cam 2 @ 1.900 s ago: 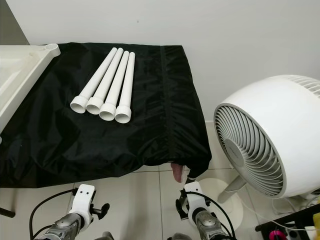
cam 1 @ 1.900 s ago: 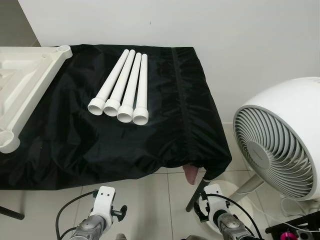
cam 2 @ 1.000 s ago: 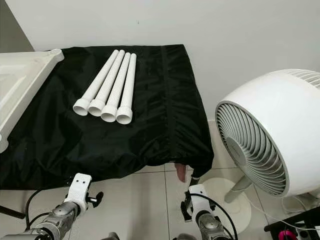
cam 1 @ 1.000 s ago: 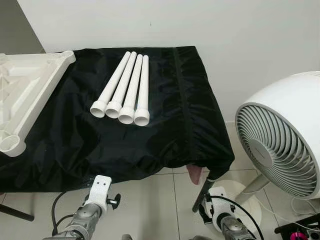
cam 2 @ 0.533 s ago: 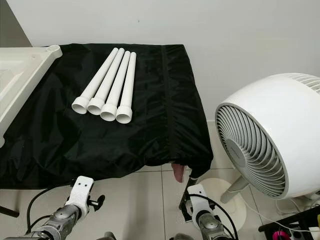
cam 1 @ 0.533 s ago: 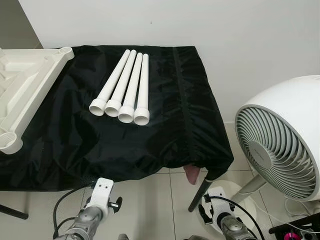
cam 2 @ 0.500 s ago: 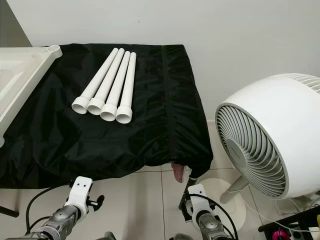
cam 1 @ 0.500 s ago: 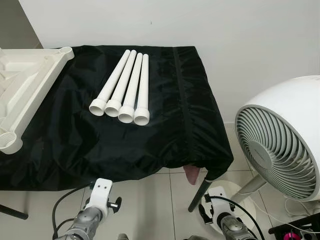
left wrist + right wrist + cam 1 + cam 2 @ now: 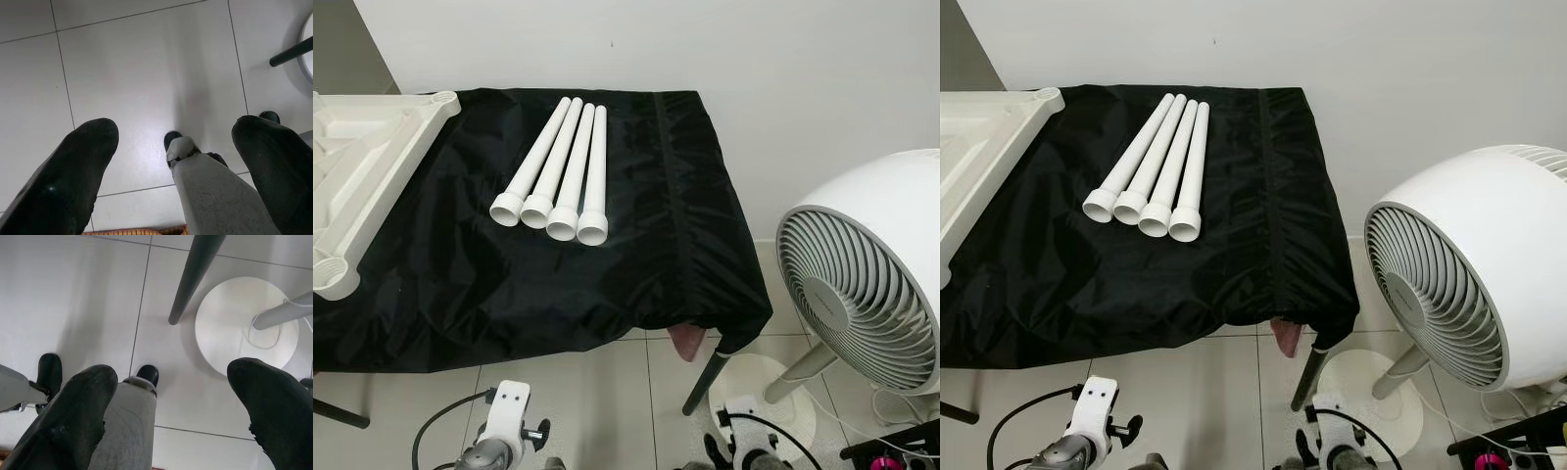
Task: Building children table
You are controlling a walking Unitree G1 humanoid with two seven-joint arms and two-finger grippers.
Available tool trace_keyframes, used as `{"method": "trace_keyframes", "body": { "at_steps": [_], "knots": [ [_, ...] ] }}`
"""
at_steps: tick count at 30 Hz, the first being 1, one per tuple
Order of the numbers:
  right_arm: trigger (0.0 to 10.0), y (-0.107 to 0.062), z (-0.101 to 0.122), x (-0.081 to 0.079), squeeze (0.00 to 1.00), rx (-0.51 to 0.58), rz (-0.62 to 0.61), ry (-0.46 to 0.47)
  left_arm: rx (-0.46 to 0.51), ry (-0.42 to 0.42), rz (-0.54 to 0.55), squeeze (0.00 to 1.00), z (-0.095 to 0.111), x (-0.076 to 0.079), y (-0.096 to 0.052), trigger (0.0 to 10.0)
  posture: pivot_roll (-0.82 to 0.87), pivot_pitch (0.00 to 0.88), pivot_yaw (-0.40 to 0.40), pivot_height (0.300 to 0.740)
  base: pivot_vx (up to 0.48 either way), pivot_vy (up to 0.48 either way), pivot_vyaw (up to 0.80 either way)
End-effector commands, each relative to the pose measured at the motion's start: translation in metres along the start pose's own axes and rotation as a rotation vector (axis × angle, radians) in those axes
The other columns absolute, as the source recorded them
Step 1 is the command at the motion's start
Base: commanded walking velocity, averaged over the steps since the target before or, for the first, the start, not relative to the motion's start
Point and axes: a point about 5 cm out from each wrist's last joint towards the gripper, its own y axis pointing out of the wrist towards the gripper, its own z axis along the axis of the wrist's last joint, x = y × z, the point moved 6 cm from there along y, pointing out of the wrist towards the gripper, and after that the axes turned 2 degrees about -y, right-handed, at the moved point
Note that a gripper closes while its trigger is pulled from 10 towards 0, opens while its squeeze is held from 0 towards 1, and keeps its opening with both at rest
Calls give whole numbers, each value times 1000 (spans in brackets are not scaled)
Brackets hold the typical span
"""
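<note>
Four white legs (image 9: 560, 171) lie together mid-cloth, the tabletop (image 9: 362, 171) at far left; your left gripper (image 9: 171, 161) and right gripper (image 9: 171, 401) hang spread above the floor; lift one, grip a leg mid-shaft.

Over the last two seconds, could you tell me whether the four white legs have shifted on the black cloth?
No. The four white legs lie left of the black cloth's seam, as before.
</note>
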Motion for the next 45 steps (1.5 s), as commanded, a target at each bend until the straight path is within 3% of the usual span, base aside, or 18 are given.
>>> {"method": "trace_keyframes", "body": {
  "at_steps": [1,14,18,28,39,45],
  "knots": [
    [10000,-2,-7,-4,0,-17,1,35,-15,-12,14,0,-6,-2,-2,10000,-56,0,62,740,0,0,0],
    [10000,-1,-6,-9,0,-22,25,16,-11,-11,5,0,-4,-1,-1,10000,-54,0,72,740,0,0,0],
    [10000,-3,-11,-5,0,-34,16,10,-6,-12,2,0,-4,-1,-1,10000,-40,40,52,740,0,0,0],
    [10000,-6,-21,-7,0,-67,30,-7,-32,-10,29,0,-15,-13,-7,10000,-28,67,32,740,0,0,0],
    [10000,-3,-15,-12,0,-57,47,-28,-43,-13,40,0,-21,-18,-10,10000,-24,71,32,740,0,0,0],
    [10000,-1,-7,-11,0,-28,50,-23,-28,-14,26,0,-14,-12,-6,10000,-29,51,37,740,0,0,0]
  ]
}}
